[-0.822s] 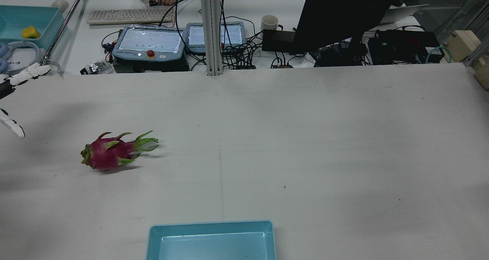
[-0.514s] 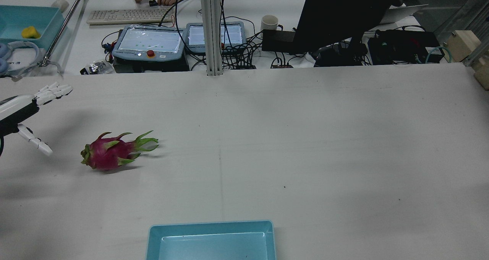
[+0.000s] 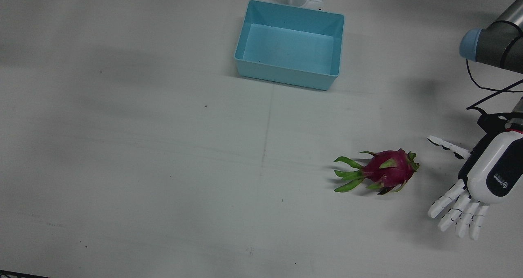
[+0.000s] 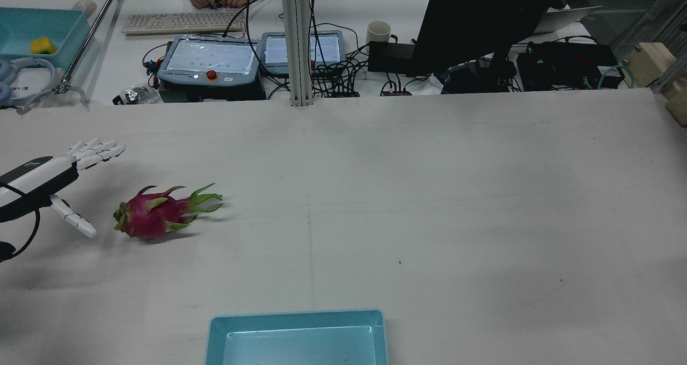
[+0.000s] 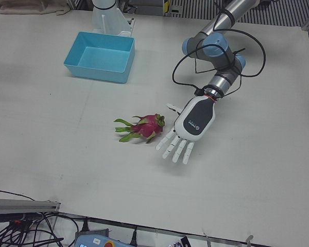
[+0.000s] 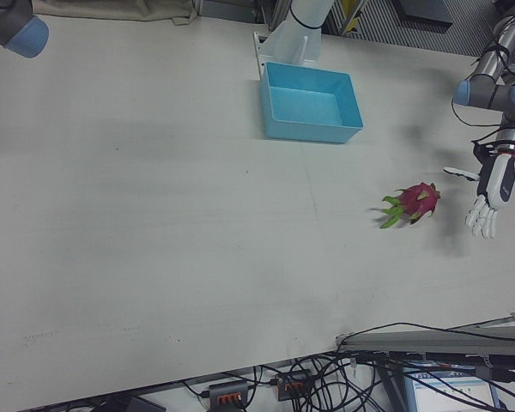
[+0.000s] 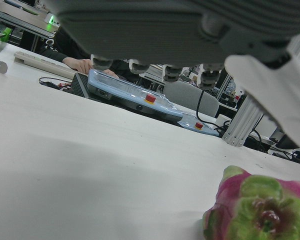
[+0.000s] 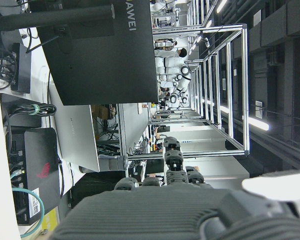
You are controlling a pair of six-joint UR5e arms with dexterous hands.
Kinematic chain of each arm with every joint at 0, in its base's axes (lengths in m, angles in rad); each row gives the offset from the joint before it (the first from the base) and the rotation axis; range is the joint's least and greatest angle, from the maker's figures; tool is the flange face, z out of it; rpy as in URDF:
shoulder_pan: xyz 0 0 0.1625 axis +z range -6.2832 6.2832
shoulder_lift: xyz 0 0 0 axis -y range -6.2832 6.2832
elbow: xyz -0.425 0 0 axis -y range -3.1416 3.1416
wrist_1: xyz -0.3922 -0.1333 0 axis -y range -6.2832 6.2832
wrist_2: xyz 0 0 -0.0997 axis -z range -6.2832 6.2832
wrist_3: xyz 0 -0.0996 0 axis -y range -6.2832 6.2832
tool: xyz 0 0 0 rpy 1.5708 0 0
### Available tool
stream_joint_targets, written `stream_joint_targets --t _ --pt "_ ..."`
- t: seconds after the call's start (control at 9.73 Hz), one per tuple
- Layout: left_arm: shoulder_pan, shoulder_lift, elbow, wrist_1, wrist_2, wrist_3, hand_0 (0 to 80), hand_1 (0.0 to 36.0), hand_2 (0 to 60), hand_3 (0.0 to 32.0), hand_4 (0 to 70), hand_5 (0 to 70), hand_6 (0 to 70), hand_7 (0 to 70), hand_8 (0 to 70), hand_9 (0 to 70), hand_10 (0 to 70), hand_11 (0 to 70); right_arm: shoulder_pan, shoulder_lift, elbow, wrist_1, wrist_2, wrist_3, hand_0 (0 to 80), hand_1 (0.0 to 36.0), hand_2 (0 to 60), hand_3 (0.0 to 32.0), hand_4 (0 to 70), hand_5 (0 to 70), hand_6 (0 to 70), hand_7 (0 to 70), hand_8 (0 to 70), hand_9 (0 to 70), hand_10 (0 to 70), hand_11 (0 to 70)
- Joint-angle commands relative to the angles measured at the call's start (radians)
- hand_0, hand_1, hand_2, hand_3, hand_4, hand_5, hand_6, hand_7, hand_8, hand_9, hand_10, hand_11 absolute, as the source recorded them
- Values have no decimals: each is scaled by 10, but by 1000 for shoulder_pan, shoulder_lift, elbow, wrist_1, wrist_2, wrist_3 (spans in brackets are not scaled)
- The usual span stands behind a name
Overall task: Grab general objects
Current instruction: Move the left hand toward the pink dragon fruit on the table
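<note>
One dragon fruit (image 4: 155,214) on the counter (image 4: 429,193), lying on its side left of centre in the rear view, same spot as in both earlier frames. Left hand (image 4: 48,180) further into the frame than before, lower and nearer the fruit, now just beside its blunt end and not touching. Fingers (image 4: 99,150) spread wide and straight, thumb angled toward the fruit, holding nothing. Seen from the left-front view, left hand (image 5: 188,128) palm down at frame centre, dragon fruit (image 5: 144,127) just to its left. Blue bin (image 3: 290,45) whole at top centre of the front view, only its far half at the rear view's bottom edge. Fruit magenta with green-tipped scales, long green leaves fanning from one end. Close in the left hand view, dragon fruit (image 7: 260,205) at lower right. Right hand (image 8: 190,210) only in its own view, state of fingers unclear.
</note>
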Motion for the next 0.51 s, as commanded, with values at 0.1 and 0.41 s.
stream_joint_targets --t 0.1,0.41 --pt "113 -9 11 18 -85 50 520 198 41 190 0 47 0 85 2 3 0 0 0 0 0 1 0 0 0 0 0 0 0 0 0 0 0 0 0 0" --pt "133 -36 43 21 -102 53 508 181 18 182 0 47 0 74 6 0 0 0 0 0 0 1 0 0 0 0 0 0 0 0 0 0 0 0 0 0"
